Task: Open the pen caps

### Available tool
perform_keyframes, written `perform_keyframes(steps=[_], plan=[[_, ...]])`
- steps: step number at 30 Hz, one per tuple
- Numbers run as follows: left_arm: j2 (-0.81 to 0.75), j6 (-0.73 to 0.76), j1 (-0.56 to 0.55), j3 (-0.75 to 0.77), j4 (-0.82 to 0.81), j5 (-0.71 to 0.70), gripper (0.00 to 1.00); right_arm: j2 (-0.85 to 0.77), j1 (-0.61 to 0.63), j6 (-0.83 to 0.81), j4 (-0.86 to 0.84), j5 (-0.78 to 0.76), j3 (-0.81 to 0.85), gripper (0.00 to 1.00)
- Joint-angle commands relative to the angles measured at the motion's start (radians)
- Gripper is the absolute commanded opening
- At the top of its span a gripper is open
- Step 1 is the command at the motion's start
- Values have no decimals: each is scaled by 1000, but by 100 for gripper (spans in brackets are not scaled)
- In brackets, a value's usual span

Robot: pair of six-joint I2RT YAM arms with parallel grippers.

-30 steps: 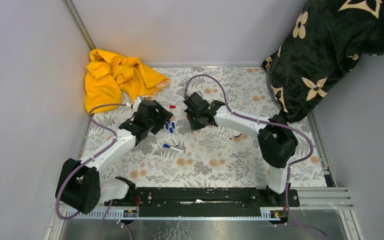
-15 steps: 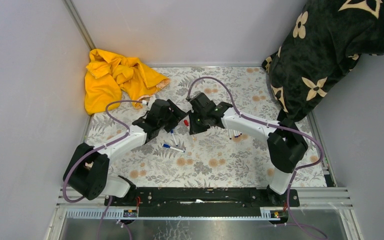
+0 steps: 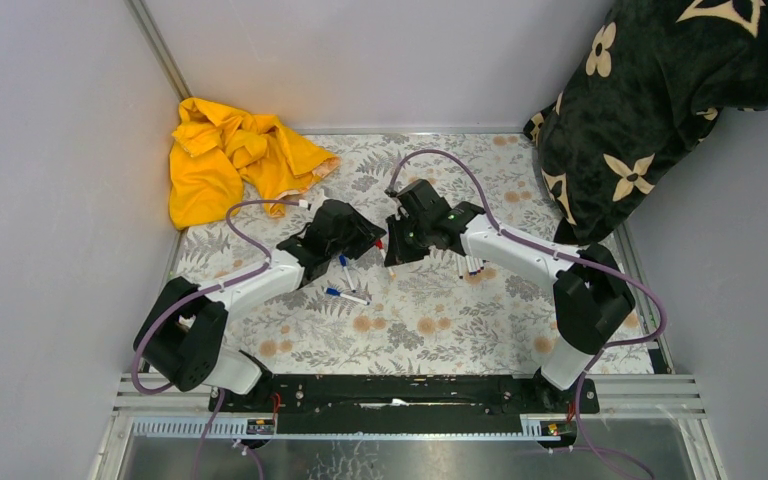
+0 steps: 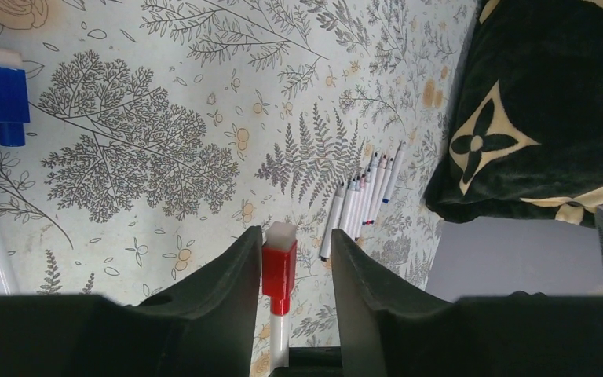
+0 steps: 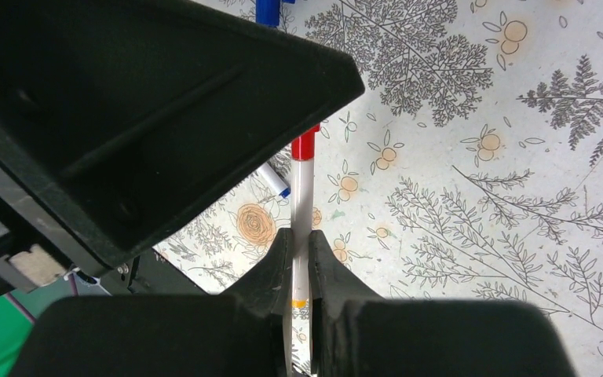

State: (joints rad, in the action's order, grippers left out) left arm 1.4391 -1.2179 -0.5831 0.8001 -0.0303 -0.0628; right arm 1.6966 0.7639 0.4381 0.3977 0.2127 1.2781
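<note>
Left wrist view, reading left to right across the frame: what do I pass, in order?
Loose blue cap → red cap, on its pen between the fingers of the left pincer → row of pens lying side by side → dark flowered cloth.

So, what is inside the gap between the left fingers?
A red cap on a white pen. The pen's lower part is hidden by the fingers.
</note>
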Motion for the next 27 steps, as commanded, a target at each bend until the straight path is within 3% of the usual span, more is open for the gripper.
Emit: perform_keyframes(steps=[1,12,20,23,27], plan=[[12,-13,-11,23,-71,-7,41,-58,-17,9,-33,56,-14,0],[15,-18,-17,5,-96,4,38,-82,-49,18,-52,91,-34,0],[20,-18,-18,0,-133,25,30,-91,-56,26,-68,118,-48,0],[19,-16,-18,-5,-138,29,22,-93,-59,28,-69,118,-53,0],[5,-20,-18,-17,-145,24,0,-102,-74,29,-76,118,-70,0]])
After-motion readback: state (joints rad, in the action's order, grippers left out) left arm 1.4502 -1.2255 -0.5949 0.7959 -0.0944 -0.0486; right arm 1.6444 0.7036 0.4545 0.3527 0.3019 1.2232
